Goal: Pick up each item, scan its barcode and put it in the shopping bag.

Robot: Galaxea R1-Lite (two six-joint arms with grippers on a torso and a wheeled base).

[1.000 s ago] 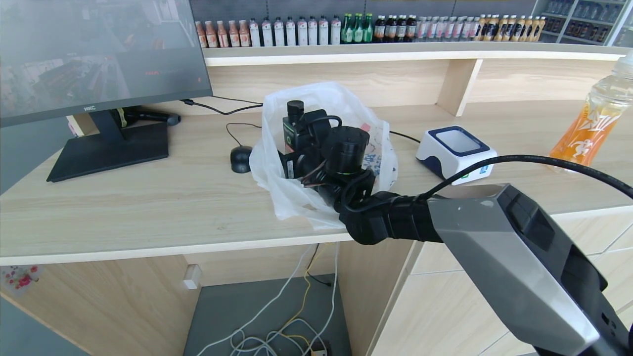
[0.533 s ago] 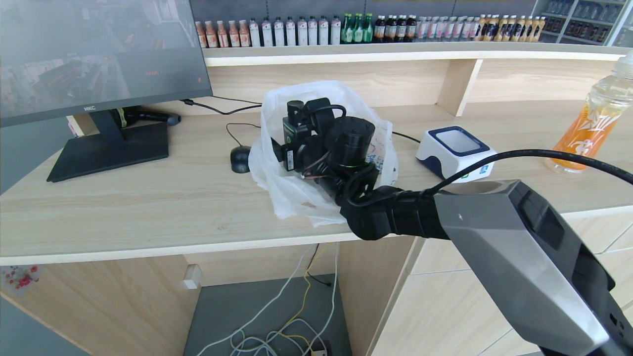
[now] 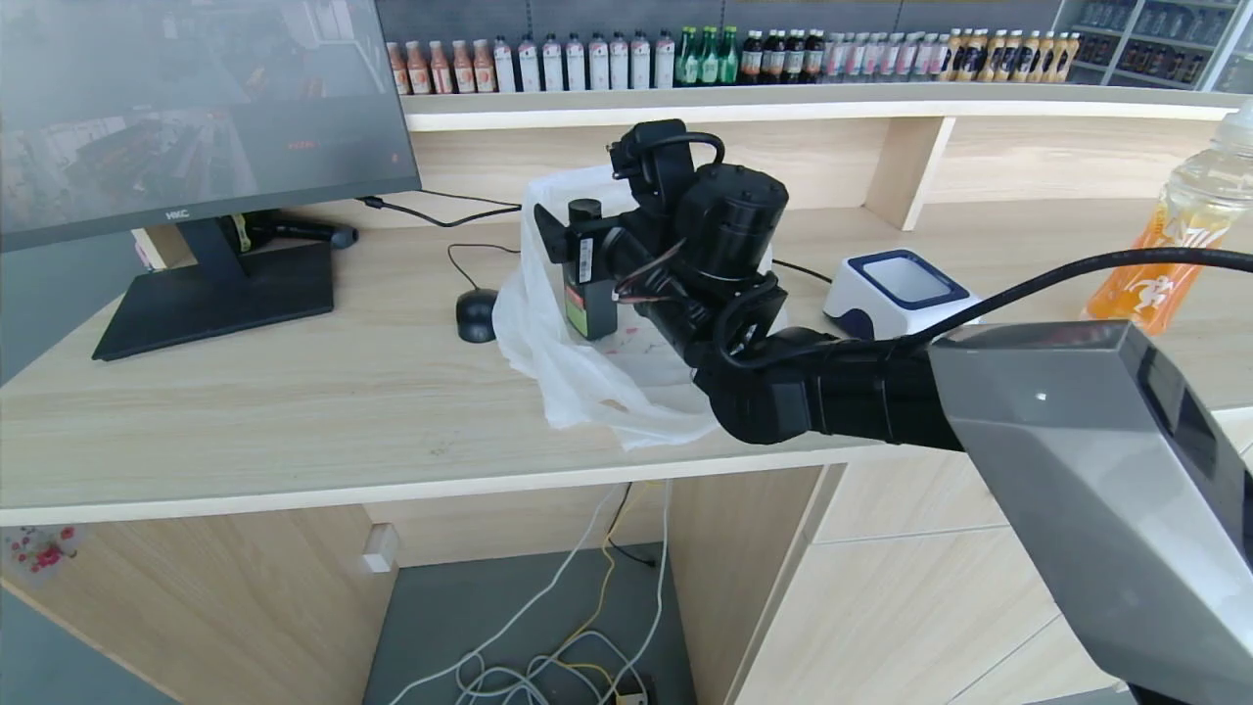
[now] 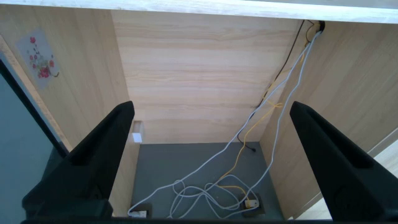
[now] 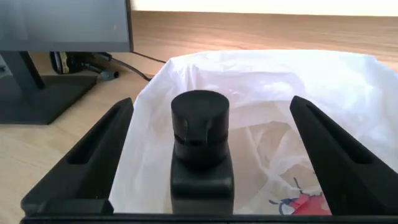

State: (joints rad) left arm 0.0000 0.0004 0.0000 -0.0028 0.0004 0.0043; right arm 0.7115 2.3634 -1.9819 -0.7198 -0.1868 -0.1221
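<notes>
Frame centre: dark bottle (image 3: pixel 590 284) in the shopping bag (image 3: pixel 587 392), right end effector (image 5: pixel 211 106) splayed wide astride it. Left end effector (image 4: pixel 211 109), splayed, empty, faces floor cables (image 4: pixel 211 186).

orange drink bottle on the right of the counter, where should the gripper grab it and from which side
Take the orange drink bottle around its labelled middle, jaws level, coming from the near edge of the counter. It stands upright and round, with bare counter in front and the scanner well off to its left.
</notes>
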